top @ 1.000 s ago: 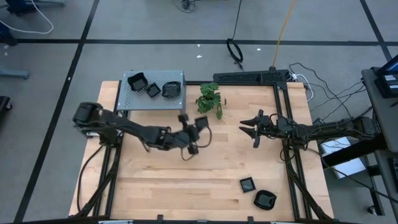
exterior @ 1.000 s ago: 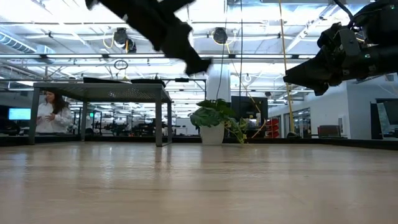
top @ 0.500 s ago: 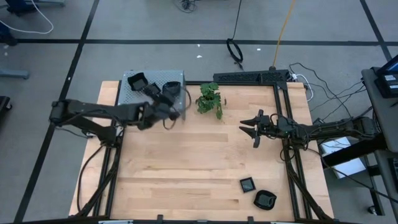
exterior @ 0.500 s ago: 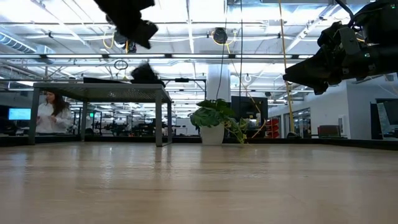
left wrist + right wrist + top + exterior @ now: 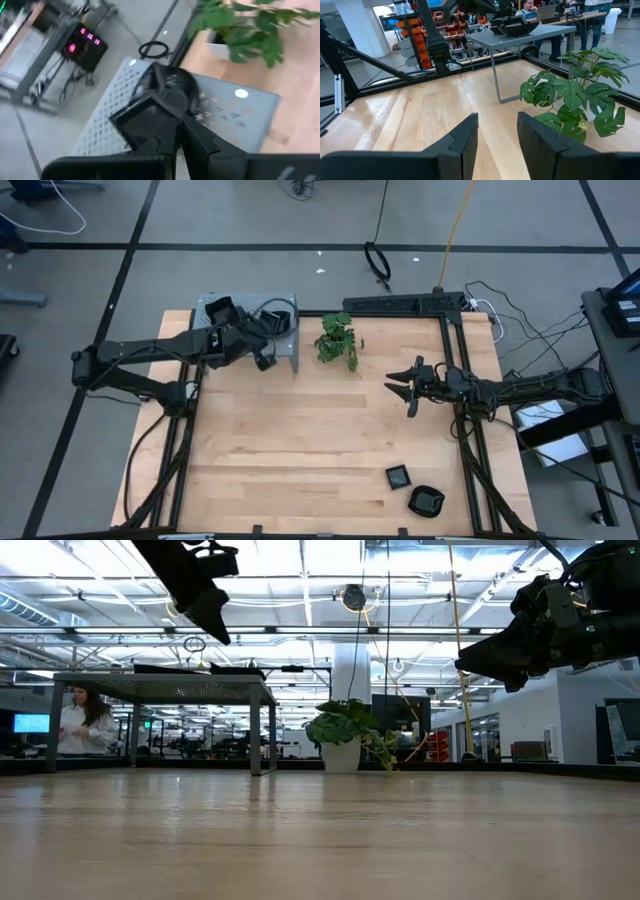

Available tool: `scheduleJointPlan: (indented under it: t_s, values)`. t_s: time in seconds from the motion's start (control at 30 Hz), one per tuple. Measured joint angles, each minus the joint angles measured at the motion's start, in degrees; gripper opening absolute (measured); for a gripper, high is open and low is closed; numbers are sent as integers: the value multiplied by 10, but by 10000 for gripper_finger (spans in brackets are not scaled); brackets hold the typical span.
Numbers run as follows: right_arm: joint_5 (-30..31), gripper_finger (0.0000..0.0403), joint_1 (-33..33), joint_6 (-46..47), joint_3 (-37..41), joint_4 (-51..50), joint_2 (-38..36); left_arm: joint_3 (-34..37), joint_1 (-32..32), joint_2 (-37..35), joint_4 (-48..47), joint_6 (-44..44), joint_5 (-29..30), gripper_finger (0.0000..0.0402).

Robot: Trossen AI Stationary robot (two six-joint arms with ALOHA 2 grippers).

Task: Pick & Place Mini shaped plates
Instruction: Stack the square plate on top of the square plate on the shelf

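Left gripper (image 5: 262,340) over box — moved there from mid-table a second ago.
Its fingers pinch a glossy black square plate (image 5: 145,117) above the grey perforated box (image 5: 205,340); other plates (image 5: 220,309) sit there, two (image 5: 398,476) on the wood table (image 5: 300,450). Right gripper (image 5: 400,385) — unmoved, fingers apart, empty.

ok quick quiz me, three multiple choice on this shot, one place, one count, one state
1. The left gripper is
A. above the plant
B. above the grey box
C. by the front plates

2. Plates on the bare table:
A. two
B. four
C. none

3. The right gripper is
A. shut on a plate
B. shut on a leaf
C. open

B: the left gripper hangs over the grey box.
A: two plates lie on the table.
C: a gap shows in the right gripper.
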State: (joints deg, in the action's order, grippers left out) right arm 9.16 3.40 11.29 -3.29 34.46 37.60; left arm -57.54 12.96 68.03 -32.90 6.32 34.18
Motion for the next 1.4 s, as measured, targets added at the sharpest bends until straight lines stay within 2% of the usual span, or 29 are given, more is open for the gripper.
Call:
scheduleJointPlan:
  t_s: [0.13,0.23,0.33,0.63,0.8,0.93,1.1,1.4]
  values:
    - [0,128,0,0,0,0,0,0,-4,0,0,30,11,31]
    - [0,128,0,0,0,0,0,0,7,0,1,-24,73,34]
    - [0,128,0,0,0,0,0,0,32,0,1,-83,85,54]
    - [0,128,0,0,0,0,0,0,140,0,1,-238,-46,183]
    - [0,128,0,-2,0,0,0,0,181,3,2,-251,-100,218]
    - [0,128,0,-2,0,0,0,0,189,15,2,-250,-132,216]
    - [0,128,0,-2,0,0,0,0,189,39,2,-224,-132,189]
    - [0,128,0,-2,0,0,0,0,188,47,47,-189,-116,99]
